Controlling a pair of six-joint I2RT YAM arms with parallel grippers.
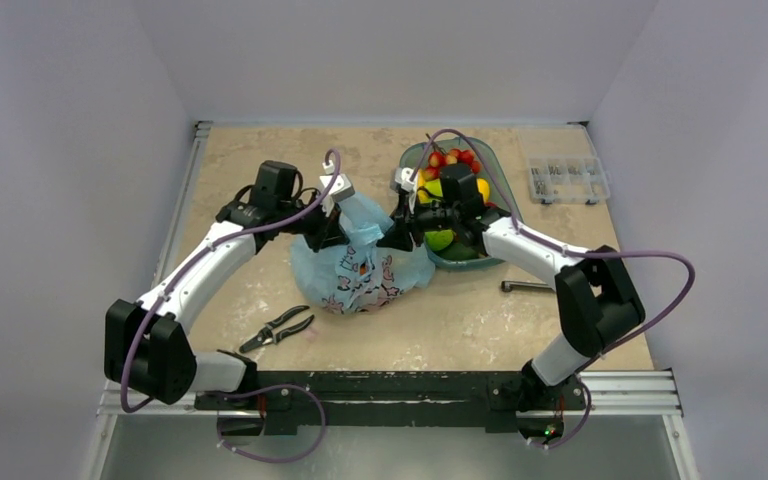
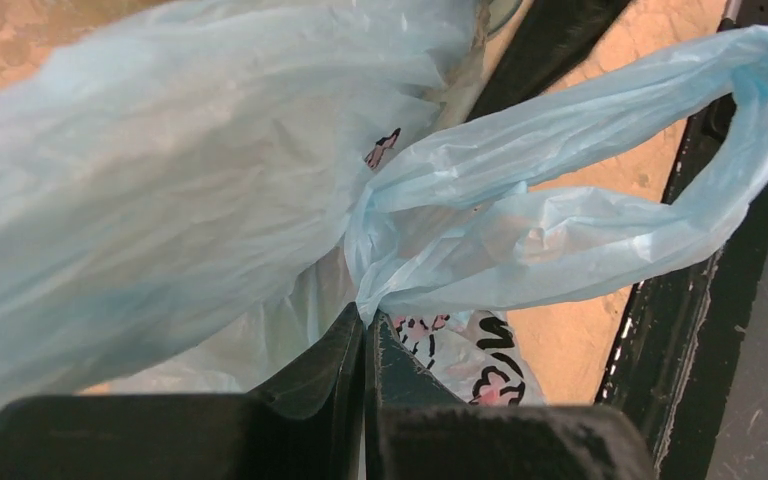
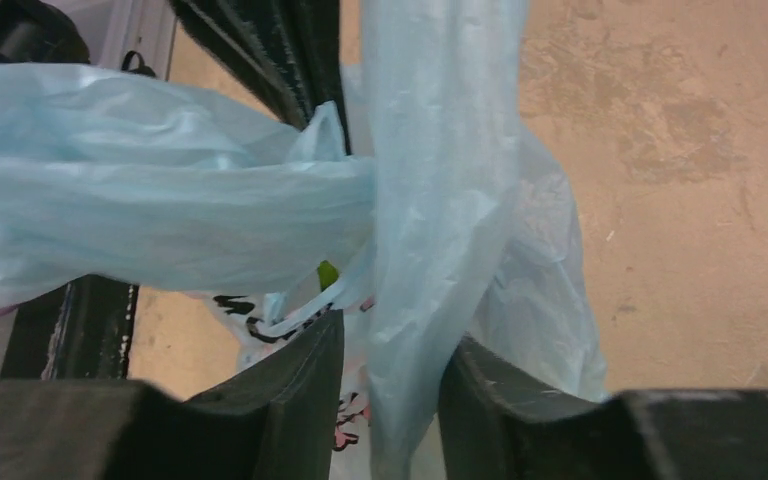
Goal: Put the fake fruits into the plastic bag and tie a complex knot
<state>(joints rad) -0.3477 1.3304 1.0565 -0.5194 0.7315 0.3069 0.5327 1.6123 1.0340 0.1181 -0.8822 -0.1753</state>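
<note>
The light-blue printed plastic bag (image 1: 362, 272) lies mid-table, its handle loops pulled up between both grippers. My left gripper (image 1: 332, 232) is shut on one handle loop; in the left wrist view its jaws (image 2: 365, 318) pinch the bunched plastic and the loop (image 2: 580, 200) runs off to the right. My right gripper (image 1: 398, 232) is open, and a vertical strand of bag handle (image 3: 430, 200) hangs between its fingers (image 3: 390, 345). The two loops cross there; no tight knot shows. Fake fruits (image 1: 452, 168) lie in the teal dish. A green bit (image 3: 327, 274) shows inside the bag.
The teal oval dish (image 1: 492, 160) stands right behind the right gripper. Pliers (image 1: 278, 328) lie at front left of the bag. A metal key (image 1: 527, 287) lies at right. A clear parts box (image 1: 565, 180) sits at back right.
</note>
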